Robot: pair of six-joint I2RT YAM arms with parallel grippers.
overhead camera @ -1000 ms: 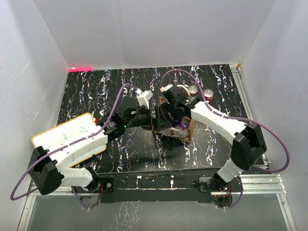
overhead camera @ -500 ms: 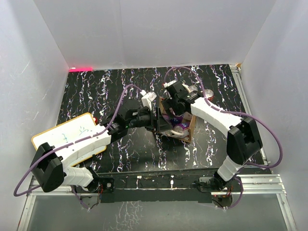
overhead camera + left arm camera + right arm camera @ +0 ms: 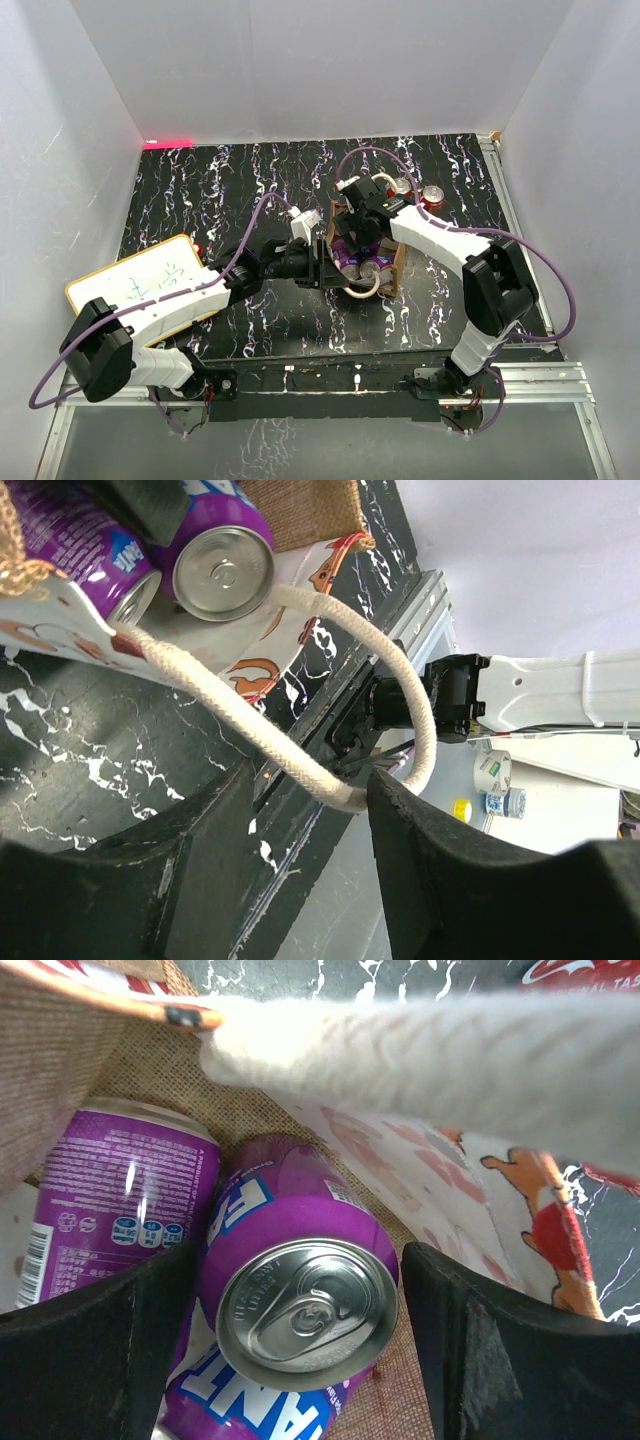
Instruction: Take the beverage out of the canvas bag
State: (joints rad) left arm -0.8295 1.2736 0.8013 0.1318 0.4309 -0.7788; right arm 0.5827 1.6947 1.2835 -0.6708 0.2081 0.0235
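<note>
The tan canvas bag [image 3: 390,268] lies at mid-table with its mouth open. Purple beverage cans [image 3: 362,265] lie inside. My right gripper [image 3: 352,240] reaches into the bag. In the right wrist view it [image 3: 300,1260] is open, with one jaw on each side of a purple can [image 3: 300,1310] seen top-on. A second purple can [image 3: 120,1190] lies to its left. My left gripper [image 3: 322,262] is at the bag's left edge. In the left wrist view it [image 3: 312,780] is open, and a cream rope handle [image 3: 300,770] loops between the jaws, touching the right one.
Two red cans [image 3: 432,195] stand on the table behind the bag. A white board with an orange rim [image 3: 140,285] lies at the left under my left arm. Metal rails [image 3: 520,370] run along the table's near and right edges. White walls enclose the table.
My right gripper has dropped deeper into the bag, over a purple can. My left gripper has moved lower at the bag's edge. The bag mouth now shows more of the cans and a handle.
</note>
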